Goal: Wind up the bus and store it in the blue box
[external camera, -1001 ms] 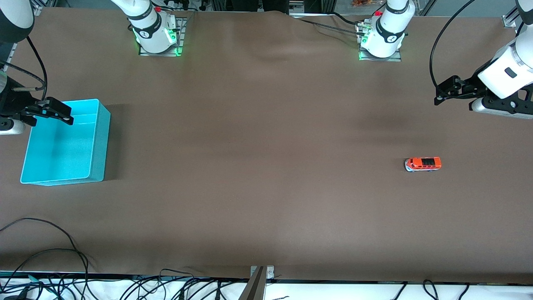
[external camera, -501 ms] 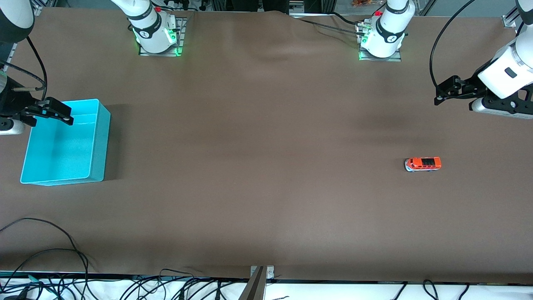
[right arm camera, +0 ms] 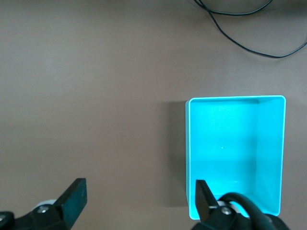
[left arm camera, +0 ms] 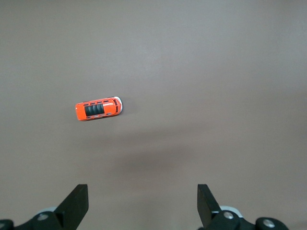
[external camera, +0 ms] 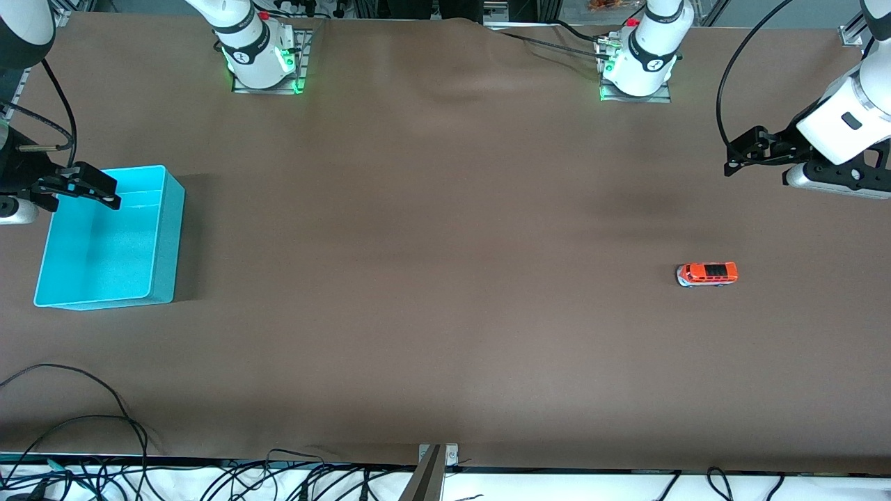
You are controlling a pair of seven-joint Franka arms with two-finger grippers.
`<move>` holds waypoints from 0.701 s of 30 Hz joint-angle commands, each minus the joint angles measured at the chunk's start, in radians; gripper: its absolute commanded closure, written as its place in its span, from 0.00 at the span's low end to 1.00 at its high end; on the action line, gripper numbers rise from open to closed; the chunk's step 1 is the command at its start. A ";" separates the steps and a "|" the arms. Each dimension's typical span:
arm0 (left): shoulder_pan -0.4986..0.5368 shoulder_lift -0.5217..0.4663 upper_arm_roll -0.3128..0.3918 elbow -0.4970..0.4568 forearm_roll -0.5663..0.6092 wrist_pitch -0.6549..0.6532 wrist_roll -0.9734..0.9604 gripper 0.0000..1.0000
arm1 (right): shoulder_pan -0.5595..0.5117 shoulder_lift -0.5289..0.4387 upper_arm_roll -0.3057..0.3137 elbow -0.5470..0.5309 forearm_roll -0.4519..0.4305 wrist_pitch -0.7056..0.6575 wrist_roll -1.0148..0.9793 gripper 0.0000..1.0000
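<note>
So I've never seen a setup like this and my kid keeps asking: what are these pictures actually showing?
Two robot arms stand at a brown table. One picture comes from a high camera facing them; the other two come from small cameras on each arm's wrist, looking down past its two-finger gripper. A small orange toy bus sits on the table toward the left arm's end, and the left gripper hangs open above the table there; its wrist view shows the bus below. A blue box, with nothing in it, sits toward the right arm's end, with the right gripper open over it. Neither gripper holds anything.
</note>
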 commanded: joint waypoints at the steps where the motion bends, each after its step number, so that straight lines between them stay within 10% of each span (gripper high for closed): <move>1: -0.005 0.028 0.005 0.033 0.013 -0.021 -0.006 0.00 | 0.003 0.013 0.001 0.028 0.005 -0.007 0.009 0.00; 21: 0.043 0.114 0.012 0.030 0.188 0.000 0.721 0.00 | 0.003 0.013 0.001 0.028 0.005 -0.006 0.009 0.00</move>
